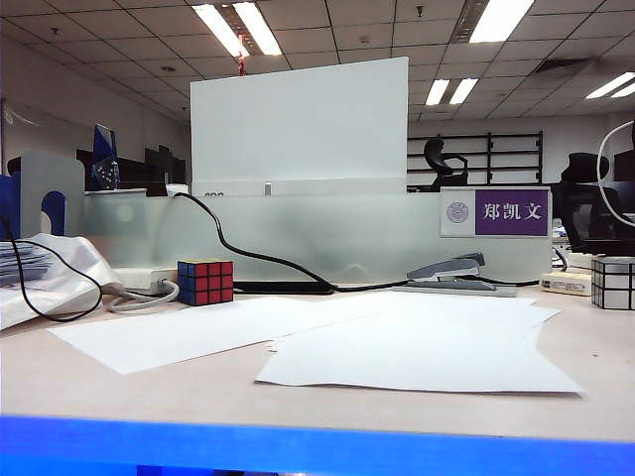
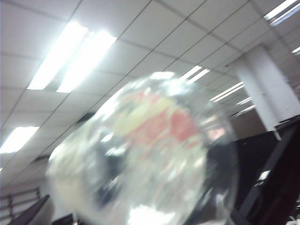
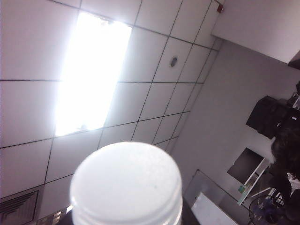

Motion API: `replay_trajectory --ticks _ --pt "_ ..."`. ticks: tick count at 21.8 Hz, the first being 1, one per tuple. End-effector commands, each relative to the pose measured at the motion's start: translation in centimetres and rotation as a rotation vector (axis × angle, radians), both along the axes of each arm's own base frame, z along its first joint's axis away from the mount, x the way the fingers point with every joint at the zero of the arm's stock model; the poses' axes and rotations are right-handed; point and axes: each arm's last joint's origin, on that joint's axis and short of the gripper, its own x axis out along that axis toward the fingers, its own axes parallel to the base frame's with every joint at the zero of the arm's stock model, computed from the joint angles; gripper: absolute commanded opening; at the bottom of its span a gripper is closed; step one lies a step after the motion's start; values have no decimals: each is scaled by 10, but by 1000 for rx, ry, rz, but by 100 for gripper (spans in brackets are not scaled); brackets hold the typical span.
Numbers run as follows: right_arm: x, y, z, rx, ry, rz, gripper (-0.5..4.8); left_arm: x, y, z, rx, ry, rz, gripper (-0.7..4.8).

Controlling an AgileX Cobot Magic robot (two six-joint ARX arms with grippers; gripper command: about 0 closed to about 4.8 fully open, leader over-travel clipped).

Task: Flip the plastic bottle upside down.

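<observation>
Open-plan office, tiled ceiling [image 1: 357, 40] with strip lights. Tan desk [image 1: 149, 387] backed by a frosted partition [image 1: 298, 238]; white paper sheets [image 1: 417, 347], Rubik's cube [image 1: 205, 282], stapler [image 1: 448, 270]. Neither arm shows above the desk. The plastic bottle [image 2: 150, 154] fills both wrist views, base blurred in one, whitish cap [image 3: 125, 185] in the other. Left gripper: open, closing; right gripper: holding the bottle.

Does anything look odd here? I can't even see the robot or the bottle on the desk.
Yes. The desk view shows only loose paper sheets, a Rubik's cube and other desk items. Both wrist cameras face the ceiling with the plastic bottle close up: its clear end fills the left wrist view, its white cap the right. Both grippers are partly visible.
</observation>
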Motion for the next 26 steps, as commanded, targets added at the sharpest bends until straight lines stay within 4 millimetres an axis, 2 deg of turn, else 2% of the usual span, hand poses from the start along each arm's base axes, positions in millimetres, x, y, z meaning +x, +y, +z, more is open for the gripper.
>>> replay_trajectory --ticks 1,9,18,23,26 --pt "-4 4 1 -5 11 13 -8 -5 -1 9 -6 -69 -12 479" --pt "-19 24 -2 -30 71 59 -8 -8 0 29 -11 -206 55 479" --pt "-29 32 0 8 145 108 -8 -16 3 59 -37 -348 94 479" --pt "-38 35 4 82 170 128 -8 -15 2 61 -34 -363 115 479" --pt "-51 42 5 119 192 160 -9 -13 2 61 -33 -369 128 479"
